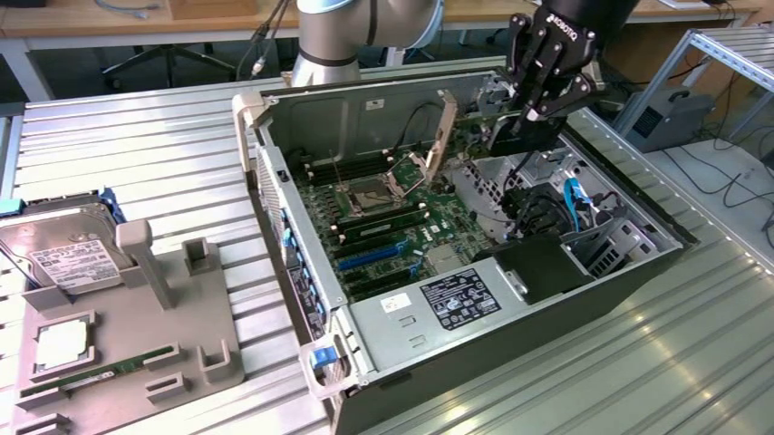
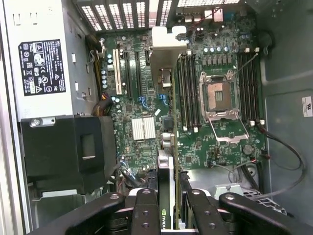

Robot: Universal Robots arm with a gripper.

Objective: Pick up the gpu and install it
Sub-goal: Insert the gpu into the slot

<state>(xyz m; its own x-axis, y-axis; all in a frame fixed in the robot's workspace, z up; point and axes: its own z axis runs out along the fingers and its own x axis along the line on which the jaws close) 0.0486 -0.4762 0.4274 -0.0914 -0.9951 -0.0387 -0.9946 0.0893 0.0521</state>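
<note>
Black tool (image 1: pixel 532 113) hangs over the open computer case (image 1: pixel 303 118), toward the exterior view's right, with its fingers (image 2: pixel 145 208) drawn partway in and clamped on the gpu (image 1: pixel 517 138). The card is held on edge and hangs below the fingers, above the inside of the case and clear of the board. In the wrist view the tool (image 2: pixel 168 213) grips the gpu (image 2: pixel 165 171) from both sides; the card is seen edge-on, with a green logo between the finger pads and its pale metal end farthest from the tool.

A ribbed metal counter (image 1: pixel 145 154) carries everything. The case lies on its side on it, open side up. Inside, the green motherboard (image 1: pixel 387 227) covers the floor of the case, with an open, empty processor socket (image 2: pixel 217 95) and long memory slots on either side of it. A grey power supply (image 1: pixel 466 294) with a black label sits at the near end of the case.

On the exterior view's left, well apart from the case, stands a grey holder (image 1: pixel 145 344). A silver hard drive (image 1: pixel 61 249) with a white label rests at its far end, a square processor chip (image 1: pixel 61 346) sits in a recess, and a narrow green memory stick (image 1: pixel 109 372) lies along its near edge.
</note>
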